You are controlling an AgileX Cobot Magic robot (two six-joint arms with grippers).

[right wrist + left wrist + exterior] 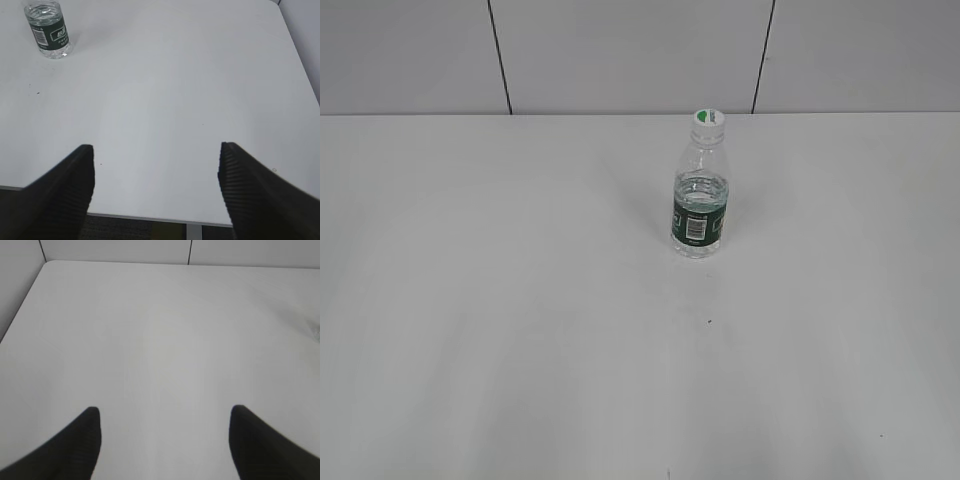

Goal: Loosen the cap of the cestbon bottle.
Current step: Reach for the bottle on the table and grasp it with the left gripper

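Note:
The cestbon bottle stands upright on the white table, right of centre and towards the back. It is clear plastic with a dark green label band and a white barcode patch. The cap sits on its neck, white with a green mark on top. In the right wrist view the bottle's lower part shows at the top left, its cap cut off by the frame. My left gripper is open and empty over bare table. My right gripper is open and empty above the table's near edge. Neither gripper shows in the exterior view.
The white table runs to a grey panelled wall at the back. Its front edge shows in the right wrist view, with dark floor below. The table's far left corner shows in the left wrist view.

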